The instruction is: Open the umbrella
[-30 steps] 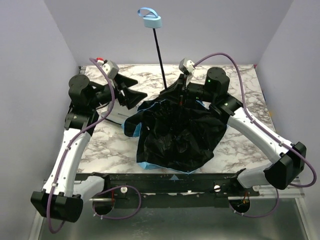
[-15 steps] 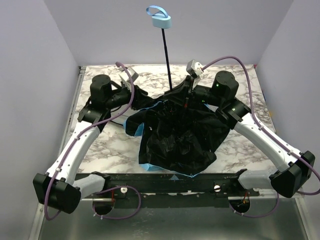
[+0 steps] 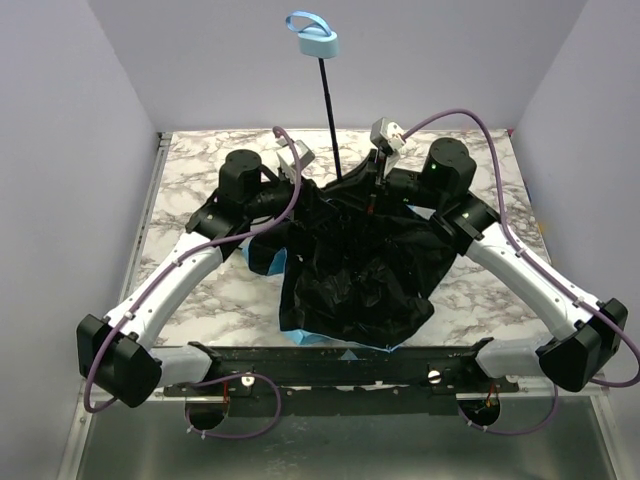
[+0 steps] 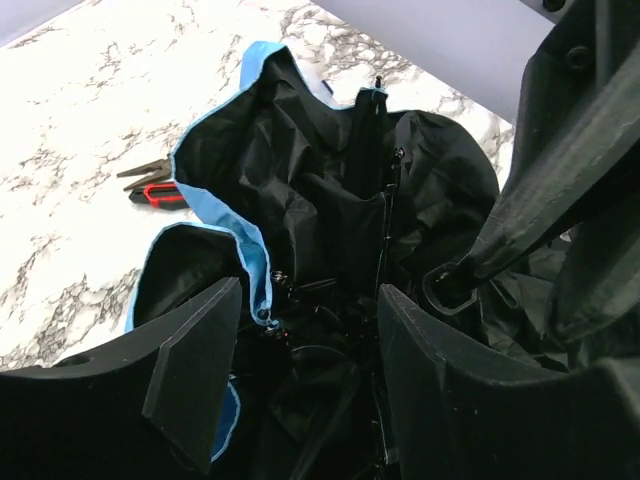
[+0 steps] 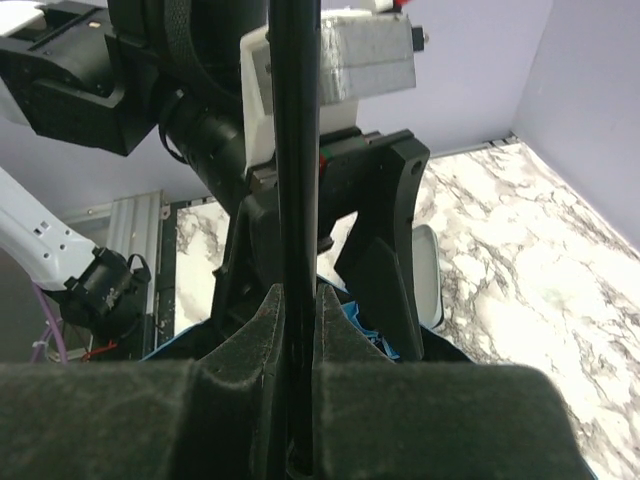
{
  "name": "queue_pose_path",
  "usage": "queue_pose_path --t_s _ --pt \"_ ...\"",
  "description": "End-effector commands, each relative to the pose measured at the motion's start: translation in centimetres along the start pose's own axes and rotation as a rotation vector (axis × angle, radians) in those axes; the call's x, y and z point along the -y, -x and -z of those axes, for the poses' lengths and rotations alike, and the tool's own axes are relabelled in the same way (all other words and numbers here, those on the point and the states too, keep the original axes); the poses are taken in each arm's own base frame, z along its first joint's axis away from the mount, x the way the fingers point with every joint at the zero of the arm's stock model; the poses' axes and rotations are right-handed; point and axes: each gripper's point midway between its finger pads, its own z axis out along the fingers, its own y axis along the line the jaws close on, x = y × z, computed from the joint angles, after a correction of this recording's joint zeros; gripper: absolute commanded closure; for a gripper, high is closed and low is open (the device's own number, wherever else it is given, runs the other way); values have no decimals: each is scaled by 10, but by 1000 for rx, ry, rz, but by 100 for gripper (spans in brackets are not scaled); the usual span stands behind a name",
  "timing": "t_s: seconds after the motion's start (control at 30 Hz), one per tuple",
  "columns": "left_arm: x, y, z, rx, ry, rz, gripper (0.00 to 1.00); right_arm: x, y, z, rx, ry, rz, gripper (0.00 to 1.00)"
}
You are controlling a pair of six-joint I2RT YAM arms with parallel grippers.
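The umbrella (image 3: 355, 270) lies upside down on the marble table, its black inside up and sky-blue edges showing, the canopy slack and crumpled. Its thin black shaft (image 3: 329, 118) stands up to the light-blue handle (image 3: 318, 42) with its wrist loop. My right gripper (image 3: 368, 192) is shut on the shaft (image 5: 296, 200) near the canopy's hub. My left gripper (image 3: 305, 190) is open, its jaws wide, just over the canopy's left rear folds (image 4: 330, 230), close beside the right gripper. Its fingers (image 4: 195, 370) hold nothing.
Red-handled and dark hand tools (image 4: 150, 185) lie on the marble behind the canopy. A rounded clear-and-black case (image 5: 428, 270) lies on the table beyond it. Purple walls close in the table on three sides. A black frame rail (image 3: 340, 365) runs along the near edge.
My left arm has swung right from the table's left side to the canopy's rear by the shaft. The right gripper has kept its hold; the handle swayed slightly.
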Motion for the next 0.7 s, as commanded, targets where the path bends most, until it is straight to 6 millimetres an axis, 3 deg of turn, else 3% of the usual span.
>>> queue_pose_path --t_s 0.0,0.23,0.43,0.57,0.67 --pt "-26 -7 -8 -8 144 27 41 -10 46 0 110 51 71 100" --pt "-109 -64 18 -150 490 188 41 -20 80 8 172 64 114 100" --pt "-147 -81 40 -161 577 296 27 -25 86 14 173 62 120 100" --pt "-158 -72 50 -130 555 297 21 -24 80 13 151 58 111 100" --pt "-138 -30 53 -6 433 188 19 -17 64 9 111 44 81 100"
